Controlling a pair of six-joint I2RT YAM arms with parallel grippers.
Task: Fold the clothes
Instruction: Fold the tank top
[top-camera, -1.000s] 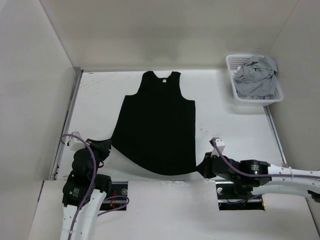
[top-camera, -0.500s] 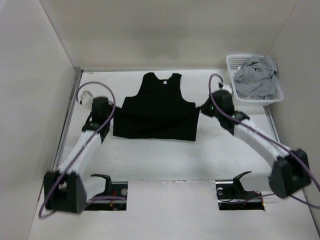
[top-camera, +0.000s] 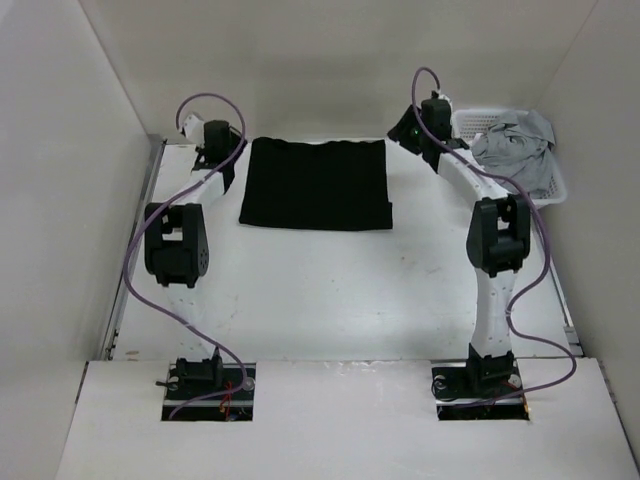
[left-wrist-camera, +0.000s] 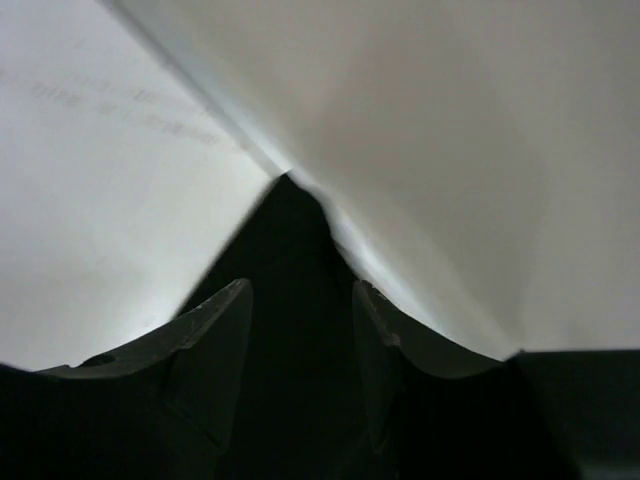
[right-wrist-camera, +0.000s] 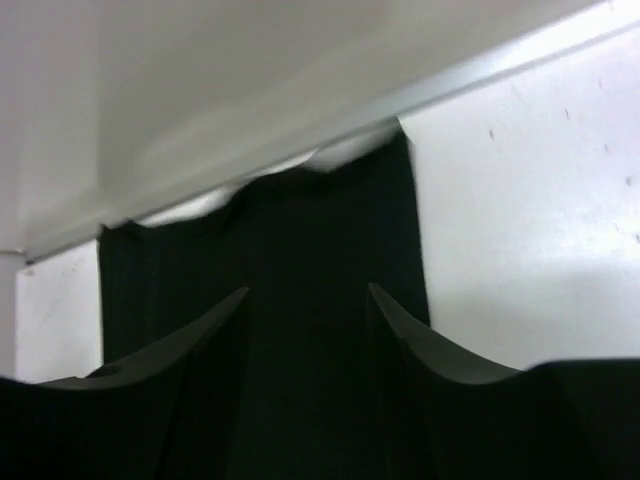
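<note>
Both arms have swung from mid-table to the far edge, and the clothes (top-camera: 316, 183) have gone from a vest shape with its lower part doubled up to a compact black rectangle, top centre of the overhead frame, hard against the foot of the back wall (top-camera: 320, 70).

In its wrist view the left pincer (left-wrist-camera: 300, 290) stands with its jaws well apart over the rectangle's upper left corner, dark cloth lying flat under the gap and nothing clamped. The right pincer (right-wrist-camera: 308, 290) looks the same at the upper right corner: jaws spread, cloth beneath, no hold that I can see.

My judgement is that the risk lies in the withdrawal. The fingers sit well above the soft fabric, but a tip could snag the top layer if an arm dips as it pulls away and peel the fold open or skew one corner. If one arm leaves sooner or drags more, the rectangle could twist. The far edge already looks rippled in the right wrist view, where it meets the wall, and that bunching could leave the next fold uneven.

The right arm also passes just beside the white basket (top-camera: 515, 203) holding the grey garment (top-camera: 515, 150), upper right of the frame. A wide swing there could knock the basket across the table (top-camera: 330, 290).
</note>
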